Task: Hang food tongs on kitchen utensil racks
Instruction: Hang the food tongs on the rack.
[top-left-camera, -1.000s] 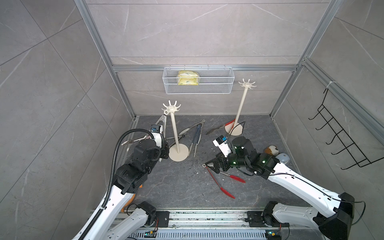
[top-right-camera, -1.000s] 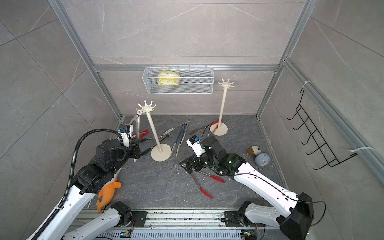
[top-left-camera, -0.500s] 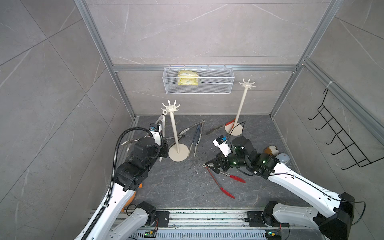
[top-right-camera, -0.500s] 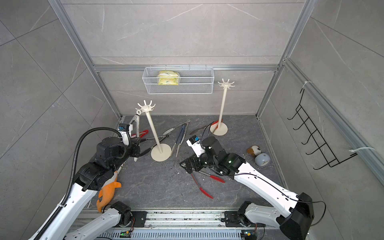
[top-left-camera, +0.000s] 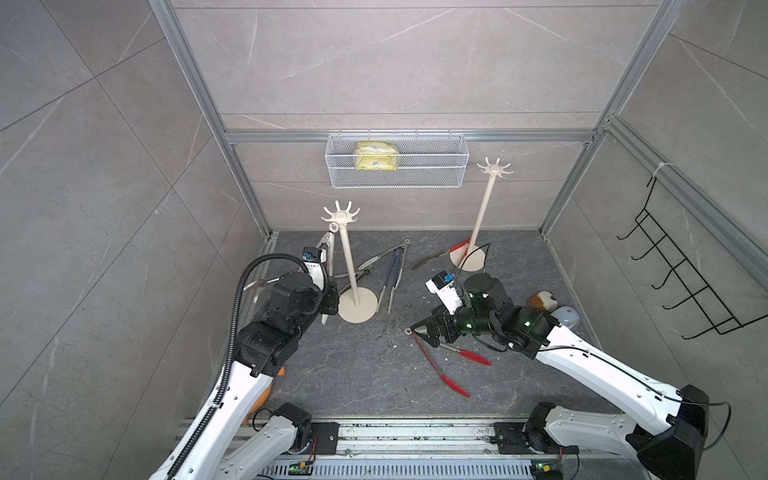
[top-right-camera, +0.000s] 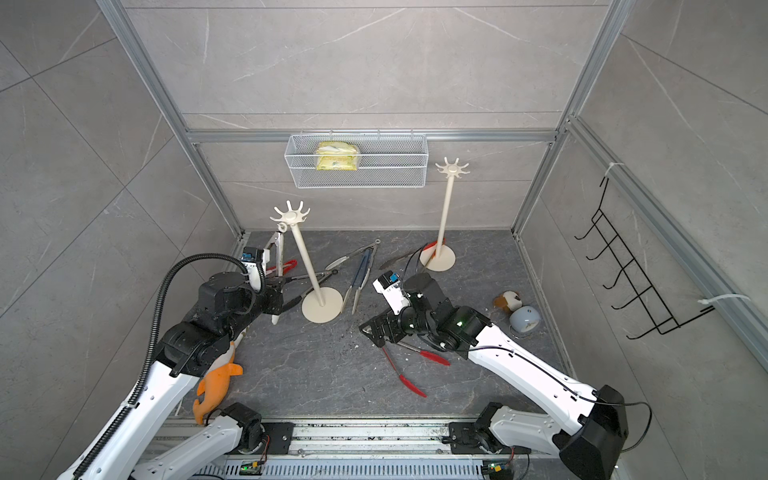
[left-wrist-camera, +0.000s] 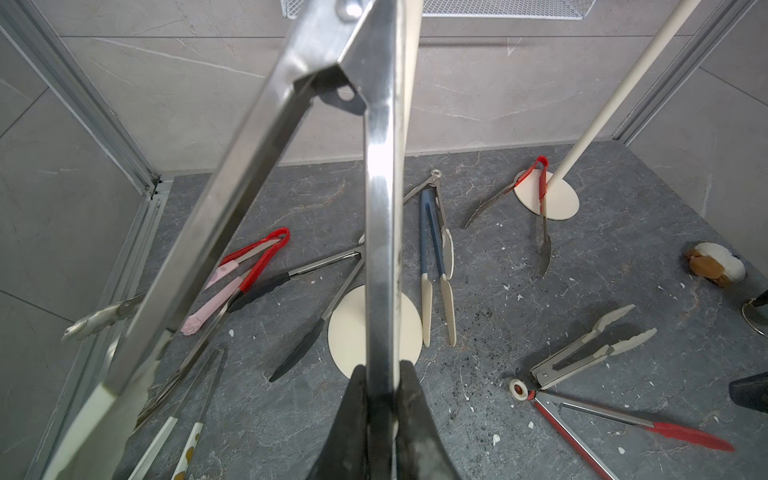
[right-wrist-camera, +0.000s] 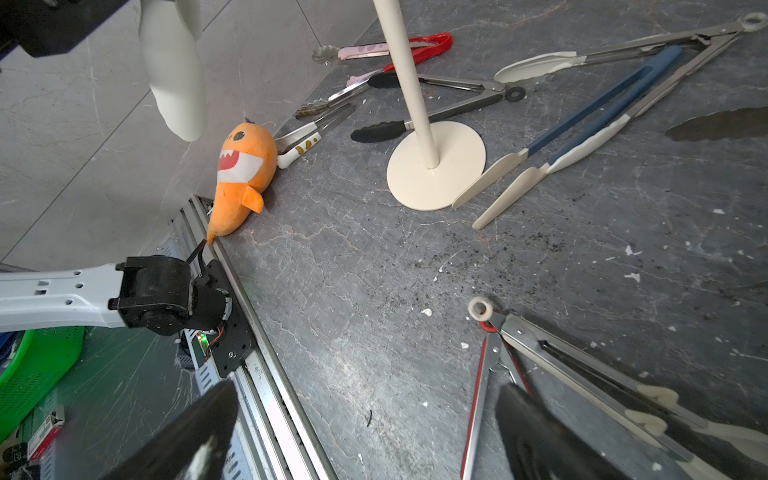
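Your left arm reaches forward and upward. The left pincer has its black fingers close on both sides of one smooth arm of the steel tongs; pinching or only flanking, you cannot tell. Above this pincer, the tongs' ring is at a hook of the cream rack. Your right arm bends low; the right pincer is spread over the red-tipped tongs, flat on the gritty grey surface. The rack's base and the blue-handled tongs lie between both pincers.

Held steel tongs: ring end cut off by wrist view's edge, cream tip blurred; orange plush toy mostly hidden behind left arm
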